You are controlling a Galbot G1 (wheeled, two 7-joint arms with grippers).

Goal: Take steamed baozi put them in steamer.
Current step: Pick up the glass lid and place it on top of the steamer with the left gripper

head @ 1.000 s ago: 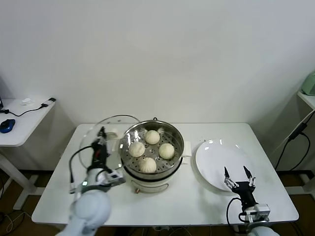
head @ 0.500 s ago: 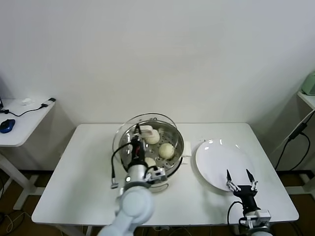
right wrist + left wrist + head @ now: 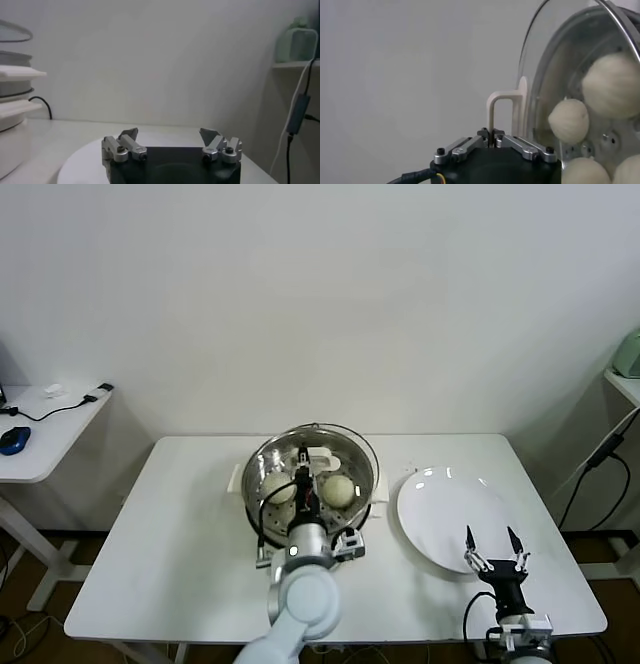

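Nearest me, my right pincer (image 3: 492, 547) hangs parked at the near edge of the white plate (image 3: 440, 509), fingers spread wide with nothing between them; the right wrist view confirms an empty gap.

My left pincer (image 3: 492, 138) is clamped tight on the cream handle (image 3: 504, 106) of the glass lid (image 3: 318, 446), holding it over the steamer (image 3: 300, 529) at the middle of the bench (image 3: 150, 534). The forearm rises from the near side with the wrist pitched forward over the pot's near rim.

The baozi (image 3: 339, 490) all appear to sit on the perforated tray inside; I see four through the glass in the left wrist view.

Risks, in my judgement: the grip is on a narrow handle, so the lid could swing or slip. If lowered off-centre, its rim may catch the steamer's edge, seat crooked, or press on a bun.
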